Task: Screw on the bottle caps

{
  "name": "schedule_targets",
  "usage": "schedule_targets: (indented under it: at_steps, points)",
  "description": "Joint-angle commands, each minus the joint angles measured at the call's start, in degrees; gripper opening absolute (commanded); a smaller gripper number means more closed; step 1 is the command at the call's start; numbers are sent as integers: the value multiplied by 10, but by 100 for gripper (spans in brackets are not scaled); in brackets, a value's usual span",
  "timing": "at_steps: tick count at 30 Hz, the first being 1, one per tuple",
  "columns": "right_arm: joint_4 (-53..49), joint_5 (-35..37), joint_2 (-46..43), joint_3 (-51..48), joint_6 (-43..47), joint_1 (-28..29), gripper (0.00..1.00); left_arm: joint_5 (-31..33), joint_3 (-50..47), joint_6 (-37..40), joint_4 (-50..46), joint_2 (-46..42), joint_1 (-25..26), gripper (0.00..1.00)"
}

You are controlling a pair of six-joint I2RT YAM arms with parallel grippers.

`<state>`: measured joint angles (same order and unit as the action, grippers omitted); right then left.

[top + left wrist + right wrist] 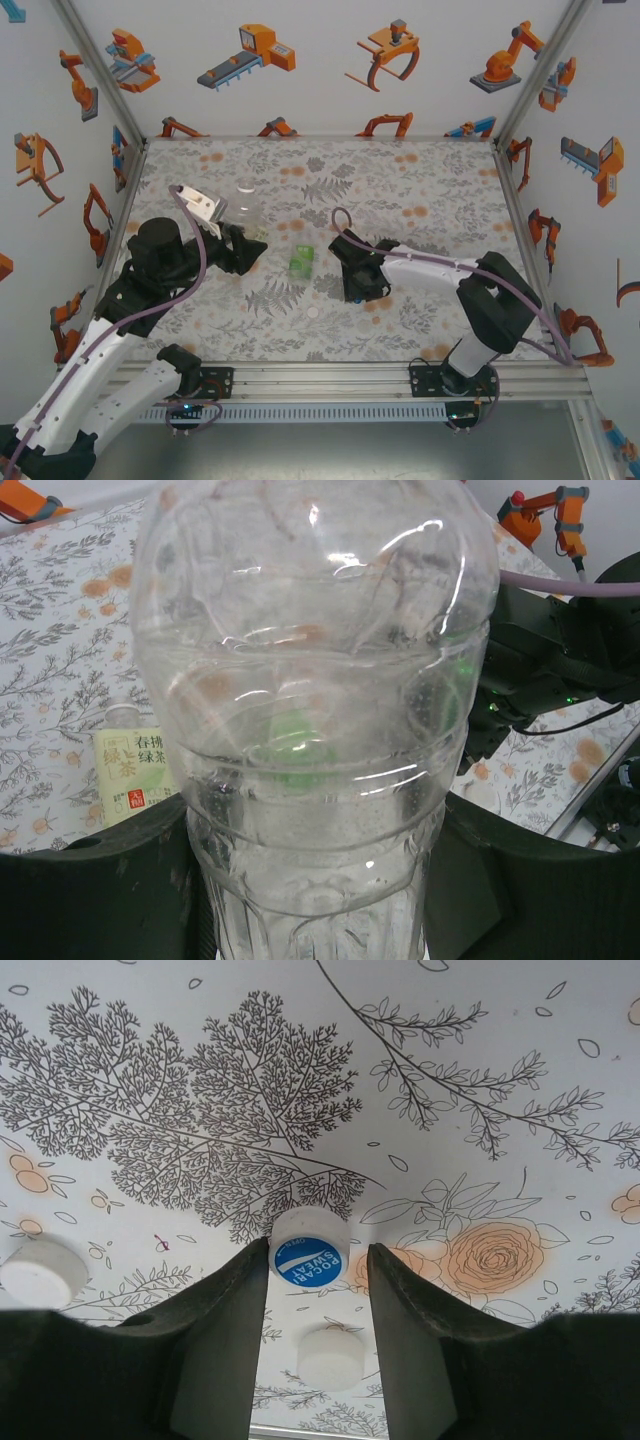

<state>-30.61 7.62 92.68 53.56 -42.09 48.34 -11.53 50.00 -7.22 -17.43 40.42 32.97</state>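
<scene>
- Clear plastic bottle (pixel 318 710) is clamped tight in the left gripper (pixel 238 248)
- right gripper (pixel 317 1256) hangs loose, jaws apart, straddling a blue-topped cap (pixel 308 1258) on the floral table (pixel 480 1080)

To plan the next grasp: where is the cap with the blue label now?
In the right wrist view, the blue-labelled cap lies on the table between the fingertips of the right end effector; a plain white cap sits nearer the camera.
</scene>
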Motion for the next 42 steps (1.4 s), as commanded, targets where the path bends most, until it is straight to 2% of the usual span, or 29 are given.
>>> schedule_targets:
  at_steps: [1, 35, 42]
  points:
    - [-4, 13, 13, 12, 11, 7, 42, 3, -5, -11, 10, -4, 2, 1]
    - [14, 16, 24, 15, 21, 11, 40, 11, -12, -10, 6, -14, 1, 1]
    - [13, 13, 21, 12, 20, 10, 36, 11, -11, -8, 4, -12, 2, 1]
